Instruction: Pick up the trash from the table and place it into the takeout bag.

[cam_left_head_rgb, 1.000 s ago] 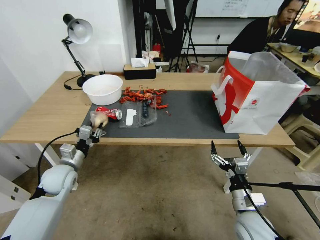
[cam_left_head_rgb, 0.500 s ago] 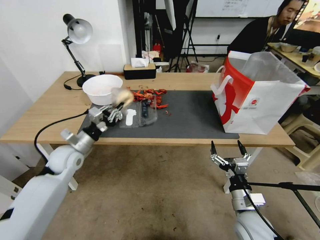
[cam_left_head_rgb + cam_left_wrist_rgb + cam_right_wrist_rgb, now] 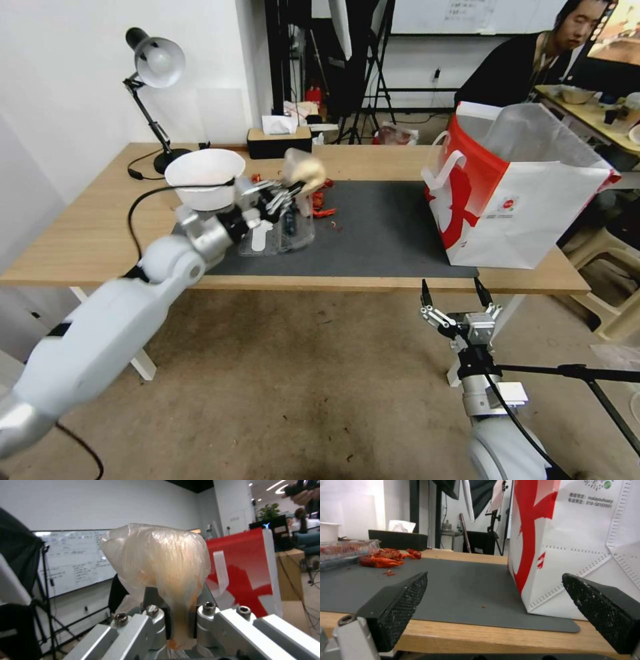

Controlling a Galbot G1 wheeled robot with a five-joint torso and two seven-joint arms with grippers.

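Plastic-wrapped tan ball [image 3: 303,169] is getting pinched by its twisted wrap in the left gripper [image 3: 288,191], riding high over the dark grey mat [image 3: 380,230] so it clears the big white-and-red paper takeout bag [image 3: 507,193]. Right gripper [image 3: 453,297] is idling wide apart below the table edge.

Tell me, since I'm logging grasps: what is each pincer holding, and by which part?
The left pincer pinches the plastic-wrapped tan ball by its gathered wrap end. The right pincer is open, holding nothing.
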